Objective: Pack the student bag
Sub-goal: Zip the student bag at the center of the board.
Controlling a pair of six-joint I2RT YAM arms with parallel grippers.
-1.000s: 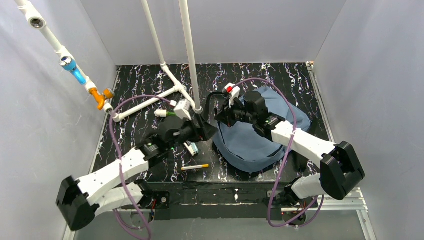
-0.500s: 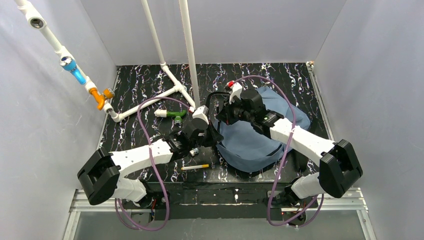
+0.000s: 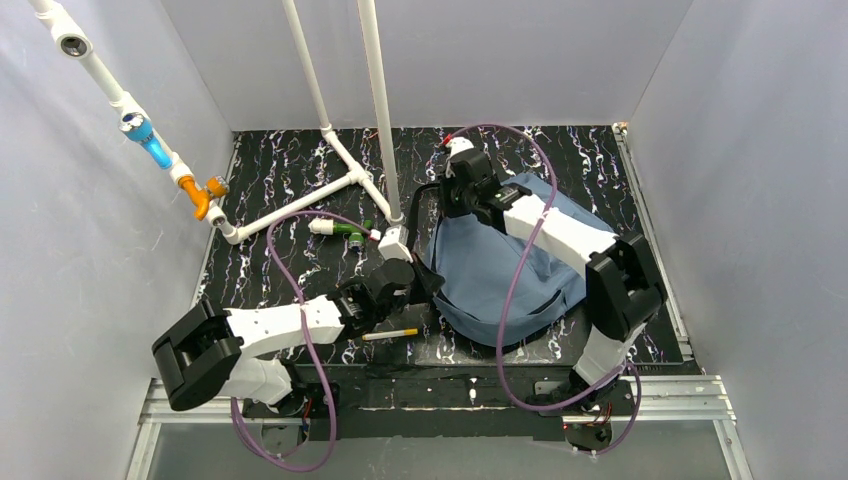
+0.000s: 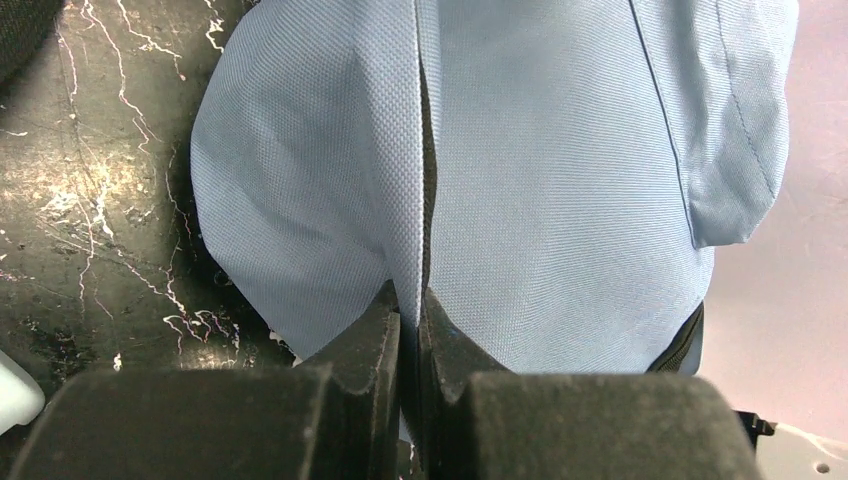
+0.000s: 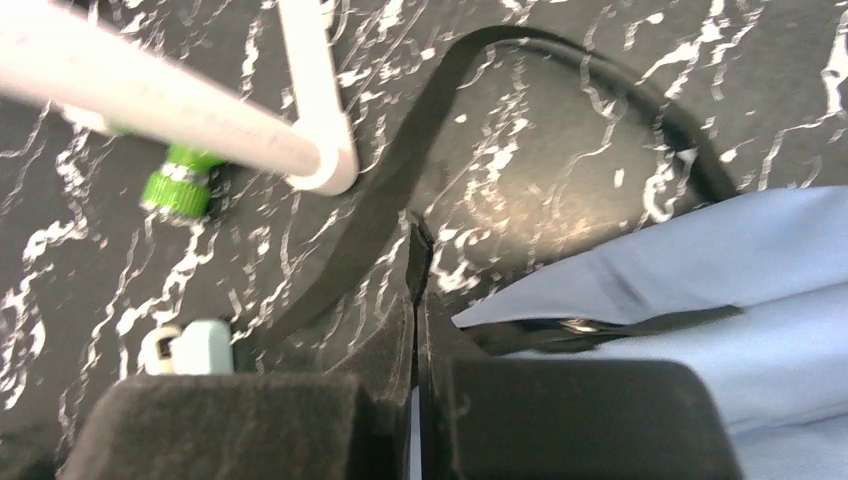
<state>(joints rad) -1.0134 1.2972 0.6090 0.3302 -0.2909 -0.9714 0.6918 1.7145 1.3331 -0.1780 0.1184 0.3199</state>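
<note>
**Both tools closed at the student bag's left edge**

In the overhead view the slate-blue student bag (image 3: pixel 510 270) lies on the black, white-veined counter (image 3: pixel 280 170), right of centre in the frame. Its bulk spreads toward the lower right, and it fills most of the left wrist view (image 4: pixel 560 180).

The left tool (image 3: pixel 428 284) comes in from the lower left and meets the bag's left edge. In its own camera, the left tool (image 4: pixel 408 300) is pinching a raised fold of the blue fabric. A dark seam line runs down the fold and in between the two fingers (image 4: pixel 365 345), which stand nearly together with only the cloth between them.

The right tool (image 3: pixel 441 203) reaches over the bag to its upper left corner, just above centre frame. In the right wrist view the right tool (image 5: pixel 416 250) has its fingers pressed together. The black strap (image 5: pixel 470 50) curves down from the top of that frame and passes to the left of the fingertips. A bit of black material is caught between them. Blue fabric shows at lower right.

A white pipe frame (image 3: pixel 300 205) stands on the counter left of centre, with a green-and-white pipe fitting lying just beside its foot. A white marker with a yellow cap (image 3: pixel 390 334) lies near the bottom edge of the counter, below the left tool.
</note>
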